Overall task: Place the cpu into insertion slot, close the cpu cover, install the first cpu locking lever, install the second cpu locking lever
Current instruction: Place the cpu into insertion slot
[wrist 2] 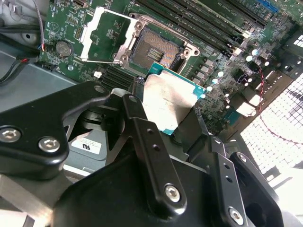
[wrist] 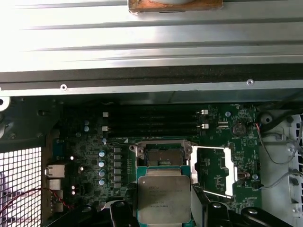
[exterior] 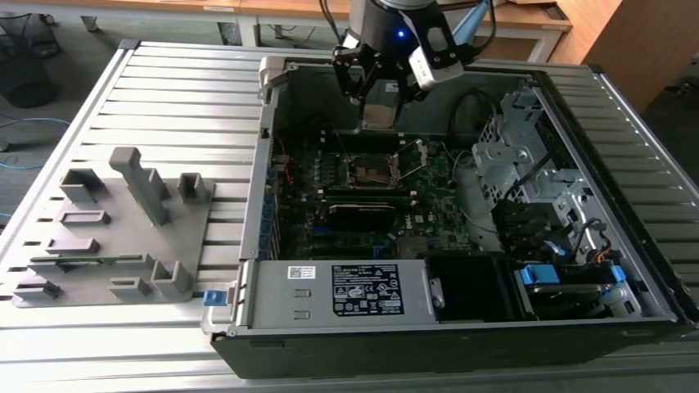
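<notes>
gripper [exterior: 381,108]: clamped on cpu [wrist 2: 166,101], pinching two opposite edges
cpu: lifted over the board [wrist: 85,156], not seated
slot [wrist 2: 158,49]: open and bare, just beyond cpu's leading edge, sides squared to it
cover [wrist 2: 102,35]: flipped back beside slot, clear of it
</notes>
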